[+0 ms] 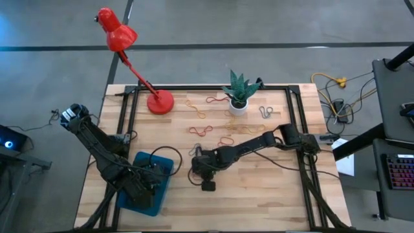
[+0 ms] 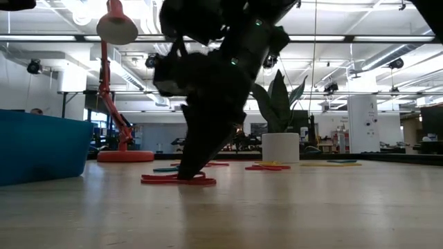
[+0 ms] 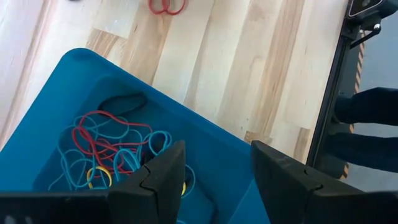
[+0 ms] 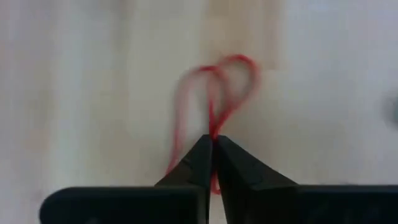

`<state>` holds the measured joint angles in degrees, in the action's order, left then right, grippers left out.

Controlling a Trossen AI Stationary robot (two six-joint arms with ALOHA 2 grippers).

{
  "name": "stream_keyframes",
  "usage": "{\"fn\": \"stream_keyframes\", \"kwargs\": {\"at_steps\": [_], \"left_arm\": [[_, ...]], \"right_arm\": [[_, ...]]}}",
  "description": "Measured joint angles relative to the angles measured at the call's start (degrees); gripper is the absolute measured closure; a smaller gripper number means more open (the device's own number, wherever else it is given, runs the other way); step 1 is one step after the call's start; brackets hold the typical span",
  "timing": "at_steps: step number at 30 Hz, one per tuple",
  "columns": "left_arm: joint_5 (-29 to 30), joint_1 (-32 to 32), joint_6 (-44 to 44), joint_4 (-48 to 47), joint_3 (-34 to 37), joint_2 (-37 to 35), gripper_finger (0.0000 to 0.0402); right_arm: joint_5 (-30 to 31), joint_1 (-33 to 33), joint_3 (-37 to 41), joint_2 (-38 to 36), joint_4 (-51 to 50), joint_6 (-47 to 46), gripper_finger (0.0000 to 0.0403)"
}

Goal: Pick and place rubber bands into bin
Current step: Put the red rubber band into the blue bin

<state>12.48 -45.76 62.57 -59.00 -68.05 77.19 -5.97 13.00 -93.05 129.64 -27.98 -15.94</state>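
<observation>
My right end effector (image 4: pixel 213 142) is down on the table (image 1: pixel 259 188), a little toward seven o'clock of the table's centre, with its two fingertips pressed together on a red rubber band (image 4: pixel 219 87). The band's loops spread out on the wood just past the tips, and in the low view the same red rubber band (image 2: pixel 178 179) lies flat on the table with my fingers meeting it from above. It has not left the surface.

My left end effector (image 3: pixel 214 177) hangs over the bin (image 1: pixel 150 184), which sits toward eight o'clock on the table. Its fingers stand partly apart and hold nothing. Under it, inside the bin (image 3: pixel 68 81), lies a tangle of rubber bands (image 3: pixel 106 149) in red, grey-blue, yellow and dark colours.

More loose bands (image 1: pixel 206 131) are scattered on the wood toward twelve o'clock, between the red lamp (image 1: pixel 129 58) at eleven o'clock and the potted plant (image 1: pixel 239 94) in its white pot near one o'clock; among them are red, yellow and dark ones. One red band (image 3: pixel 166 6) lies just beyond the bin in my left wrist view.
</observation>
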Motion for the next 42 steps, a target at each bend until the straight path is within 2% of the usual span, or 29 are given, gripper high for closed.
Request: {"fn": "stream_keyframes", "kwargs": {"at_steps": [2, 6, 14, 17, 21, 25, 36, 42], "left_arm": [[0.02, 0.0, -0.03, 0.0, 0.0, 0.0, 0.0236], [1.4, 0.0, -0.3, -0.02, 0.0, 0.0, 0.0236], [3.62, 0.0, -0.35, -0.07, -0.17, -0.19, 0.0236], [7.75, 0.0, -0.4, -0.42, -0.69, -0.42, 0.0236], [14.95, 0.01, -3.07, -0.41, -2.87, -1.15, 0.0234], [17.51, 0.02, -6.42, -0.57, -4.57, -1.18, 0.022], [17.71, 0.49, -6.05, -1.14, -4.29, -0.99, 0.015], [17.61, 1.44, -6.19, 0.61, -3.67, 0.0, 0.0139]], "right_arm": [[-3.65, -0.02, -2.5, 0.48, -0.69, -0.36, 0.0394], [-5.53, 0.23, -10.22, 0.48, -0.43, 0.88, 0.0394], [-5.34, -0.05, -27.27, 0.21, -0.83, 4.51, 0.0395], [-4.65, -0.53, -31.39, -0.06, -1.49, 6.02, 0.0395], [-3.57, -1.12, -31.98, -0.05, -3.11, 6.21, 0.0395], [-1.58, -1.17, -31.08, 0.07, -6.42, 6.1, 0.0395], [-0.08, -1.24, -29.92, -0.04, -7.31, 6.07, 0.0395], [-0.08, -1.24, -30.08, -0.04, -6.43, 6.06, 0.0395]]}}
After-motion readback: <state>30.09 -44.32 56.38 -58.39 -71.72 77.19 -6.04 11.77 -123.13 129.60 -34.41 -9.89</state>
